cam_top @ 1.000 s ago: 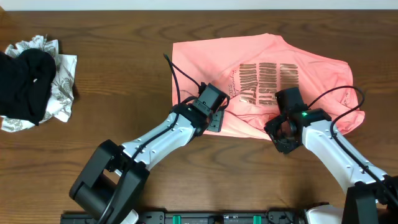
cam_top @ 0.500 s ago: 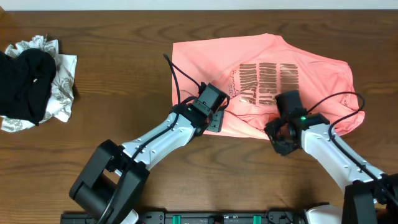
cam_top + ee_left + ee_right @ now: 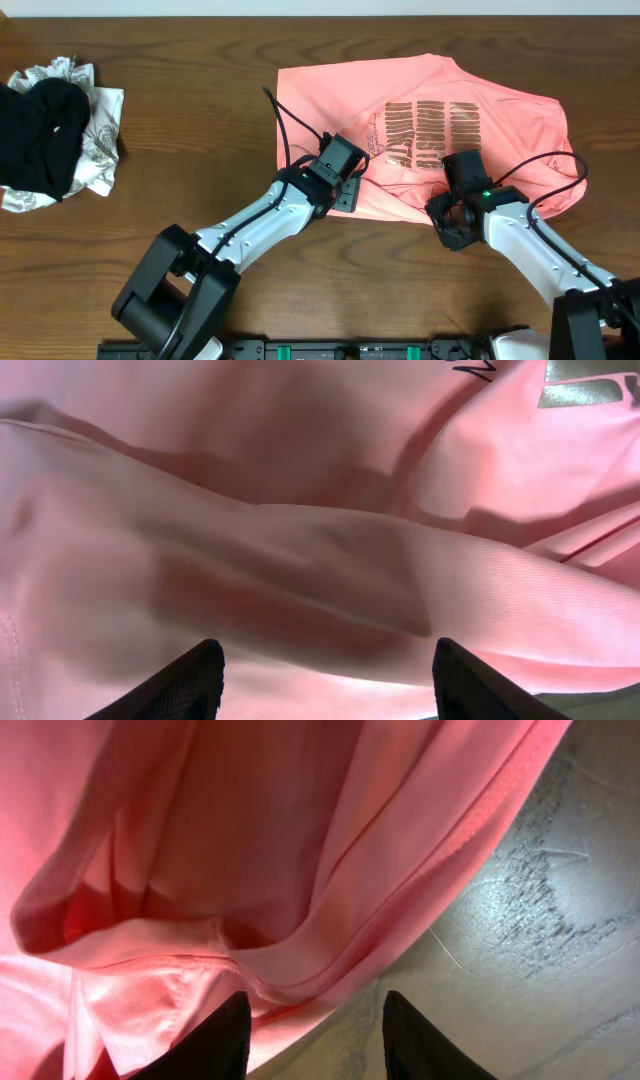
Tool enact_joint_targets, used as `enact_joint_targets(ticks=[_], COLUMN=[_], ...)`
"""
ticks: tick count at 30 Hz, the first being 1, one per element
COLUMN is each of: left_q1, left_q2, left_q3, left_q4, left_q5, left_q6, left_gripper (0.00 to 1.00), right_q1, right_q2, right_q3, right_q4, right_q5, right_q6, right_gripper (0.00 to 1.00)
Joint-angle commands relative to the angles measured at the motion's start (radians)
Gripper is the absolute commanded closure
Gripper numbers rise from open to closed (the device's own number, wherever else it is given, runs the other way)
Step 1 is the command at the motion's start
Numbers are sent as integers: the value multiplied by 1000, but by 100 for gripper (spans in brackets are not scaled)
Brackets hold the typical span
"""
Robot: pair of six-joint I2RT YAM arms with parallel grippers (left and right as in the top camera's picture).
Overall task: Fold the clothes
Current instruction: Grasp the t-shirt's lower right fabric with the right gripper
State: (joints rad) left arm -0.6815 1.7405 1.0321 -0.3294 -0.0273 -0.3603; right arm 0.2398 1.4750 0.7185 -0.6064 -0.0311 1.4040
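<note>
The clothes, a salmon-pink T-shirt with dark block lettering, lie spread on the wooden table right of centre. My left gripper sits over the shirt's lower left part. In the left wrist view it is open, its fingers wide apart above a rumpled fold of pink fabric. My right gripper is at the shirt's near hem. In the right wrist view it is open too, with the hem and bare table between its fingertips. Neither holds anything.
A pile of black and white patterned cloth lies at the table's far left. Black cables loop over the shirt by both wrists. Bare wooden table lies between the pile and the shirt.
My right gripper has lowered slightly at the shirt's near hem. The left arm and the shirt have not visibly moved.
</note>
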Motion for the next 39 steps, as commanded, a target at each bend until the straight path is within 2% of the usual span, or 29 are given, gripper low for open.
enact_joint_targets(ticks=[1, 16, 31, 39], left_q1=[2, 2, 2, 2], left_q2=[3, 3, 3, 4], left_q3=[19, 19, 19, 19], left_q4=[-2, -2, -2, -2], left_q5=[-12, -12, -12, -12], left_q6=[12, 12, 12, 12], left_gripper=[32, 32, 32, 32], right_q1=[3, 3, 4, 4], right_q2=[5, 5, 5, 5], right_q3=[-8, -8, -47, -65], right_q4=[11, 34, 66, 91], right_q5=[27, 47, 49, 50], right_q6=[21, 55, 55, 53], right_gripper=[57, 53, 54, 64])
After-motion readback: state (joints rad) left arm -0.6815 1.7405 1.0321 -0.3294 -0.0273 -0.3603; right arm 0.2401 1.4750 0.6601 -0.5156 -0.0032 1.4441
